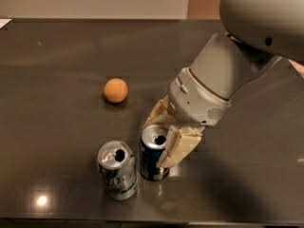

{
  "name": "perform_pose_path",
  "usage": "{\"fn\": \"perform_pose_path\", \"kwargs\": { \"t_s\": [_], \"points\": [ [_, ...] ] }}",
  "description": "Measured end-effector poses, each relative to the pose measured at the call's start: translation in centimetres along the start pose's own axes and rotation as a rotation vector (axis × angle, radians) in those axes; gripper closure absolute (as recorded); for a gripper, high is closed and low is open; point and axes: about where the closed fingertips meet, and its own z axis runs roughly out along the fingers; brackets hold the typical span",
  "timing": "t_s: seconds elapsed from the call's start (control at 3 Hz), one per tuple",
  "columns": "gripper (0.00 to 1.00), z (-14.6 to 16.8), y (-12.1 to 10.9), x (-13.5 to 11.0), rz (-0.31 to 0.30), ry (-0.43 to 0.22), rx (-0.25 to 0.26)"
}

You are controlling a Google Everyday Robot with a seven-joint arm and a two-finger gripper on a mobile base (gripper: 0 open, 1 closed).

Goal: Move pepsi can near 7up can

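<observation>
Toward the 6 o'clock edge of the dark table [57, 56], the pepsi can [148, 164] stands upright with the gripper [160, 139] opening around it. One pale finger sits behind the can at its 12 o'clock side, and the other is letting go of its flank at 3 o'clock. The grey arm [223, 75] reaches in from about 2 o'clock.

The 7up can [117, 172] is just beside the pepsi can at its 8 o'clock, also upright. Only a thin dark gap shows between the two, so they look close but not touching. An orange ball [116, 90] rests well apart at about 11 o'clock and plays no part.

By my reckoning the job is nearly done, since the blue can is already next to the green one, which is what was asked. What is left is to finish letting go and draw the fingers away without knocking either can. The blue can's base rests on the table.

The pepsi can is dark navy with a bright silver top, its tab hole open and black. It shows no dents on the side I can see. The nearer finger covers part of its right side.
</observation>
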Motion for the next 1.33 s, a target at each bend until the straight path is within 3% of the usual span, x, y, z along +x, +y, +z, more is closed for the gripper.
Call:
{"fn": "perform_pose_path", "kwargs": {
  "t_s": [0.67, 1.0, 1.33],
  "points": [
    [0.12, -0.12, -0.04, -0.38, -0.007, 0.005, 0.01],
    [0.0, -0.19, -0.04, -0.56, -0.01, 0.007, 0.015],
    [0.0, -0.19, -0.04, -0.57, -0.01, 0.007, 0.015]
  ]
}}
